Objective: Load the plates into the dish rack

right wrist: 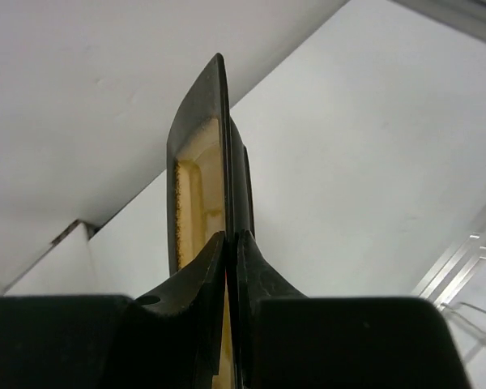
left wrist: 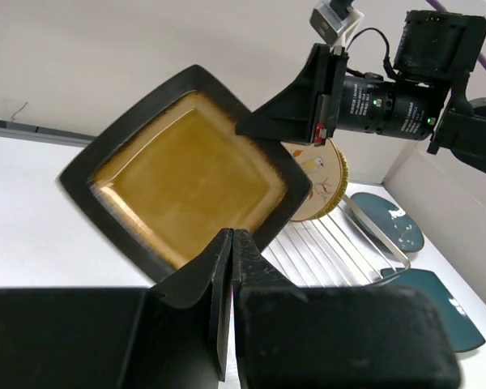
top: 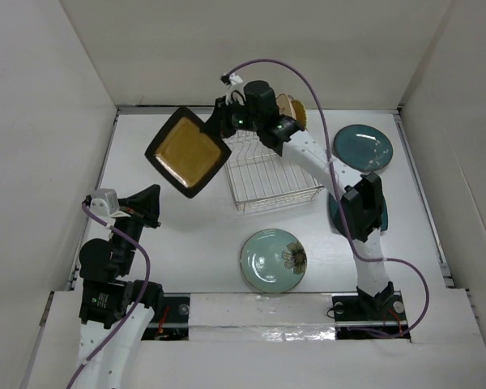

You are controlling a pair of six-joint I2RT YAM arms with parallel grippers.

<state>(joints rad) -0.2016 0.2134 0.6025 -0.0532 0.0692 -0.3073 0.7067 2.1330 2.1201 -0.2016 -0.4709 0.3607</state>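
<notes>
Between the fingers of the right tool (right wrist: 229, 243), aloft above the white tabletop (top: 186, 235): one square black-rimmed mustard ceramic plate (top: 188, 152), pinched at the middle of one side of its rim, the tool closed down to the thickness of that rim. The plate hangs out beyond the fingertips, face tilted, clear of every surface. Below the tool and toward its wrist side: silver wire dish rack (top: 271, 174), tines upright, with one round cream plate with a flower motif (left wrist: 320, 182) stood on edge at its far end. Left tool (top: 152, 194): fully closed, empty, held raised and well apart from the mustard plate. Hazards, by judgement: the grip is narrow and off-centre, so the plate's weight may twist it in the fingers or slide it out during the swing toward the rack. A drop from here would land on the tabletop or across the tines. A tilted entry could leave the rim riding on top of a wire instead of between two rows, or knock the cream plate over. Round pale green plate (top: 274, 260) and round dark teal plate (top: 363, 147): flat on the tabletop, well apart from the right tool, not yet loaded.
</notes>
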